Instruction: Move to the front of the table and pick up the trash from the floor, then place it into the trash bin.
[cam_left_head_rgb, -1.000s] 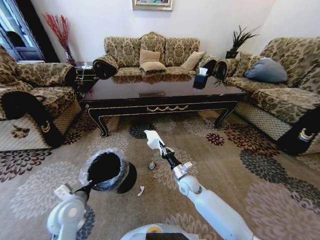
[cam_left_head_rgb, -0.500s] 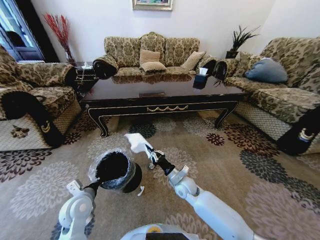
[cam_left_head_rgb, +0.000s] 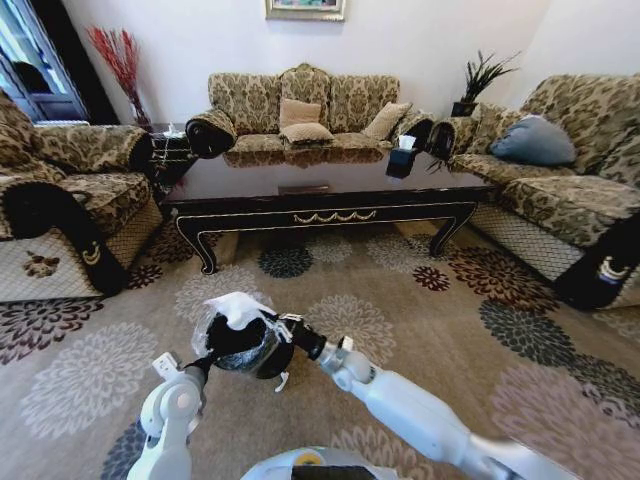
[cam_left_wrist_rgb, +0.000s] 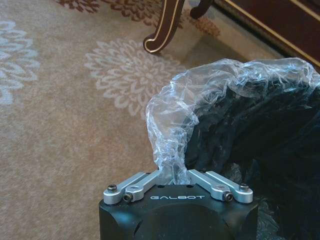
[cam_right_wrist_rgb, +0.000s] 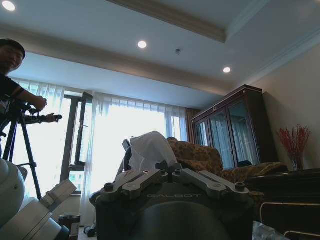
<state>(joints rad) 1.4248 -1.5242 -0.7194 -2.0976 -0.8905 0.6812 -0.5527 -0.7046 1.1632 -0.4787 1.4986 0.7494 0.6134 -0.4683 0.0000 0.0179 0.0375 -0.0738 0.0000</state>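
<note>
Right gripper (cam_left_head_rgb: 268, 325) over the mouth of the bin (cam_left_head_rgb: 240, 350), jaws pinched shut on a crumpled white tissue (cam_left_head_rgb: 238, 309) that sticks up past the fingertips and sits above the bin's opening. Same tissue (cam_right_wrist_rgb: 149, 149) in the right wrist view, clamped between the closed fingers (cam_right_wrist_rgb: 131, 181) and pointing toward the ceiling. Left gripper (cam_left_wrist_rgb: 174, 175) at the near rim of the bin (cam_left_wrist_rgb: 260, 150), jaws closed tight on a bunched fold of the clear liner (cam_left_wrist_rgb: 170, 125), holding the bin up off the carpet (cam_left_head_rgb: 480, 380) and tilted so its black inside faces the right gripper. In the head view, left gripper (cam_left_head_rgb: 205, 362) just below the bin, touching its rim. Small white scrap (cam_left_head_rgb: 283, 380) on the carpet just beside the bin, on its right side. Table (cam_left_head_rgb: 330, 205) well beyond the bin, in front of the sofa (cam_left_head_rgb: 300, 115), with a dark tissue box (cam_left_head_rgb: 402, 158) on its far right end. One curved table leg (cam_left_wrist_rgb: 162, 30) with gold trim in the left wrist view, past the liner.
</note>
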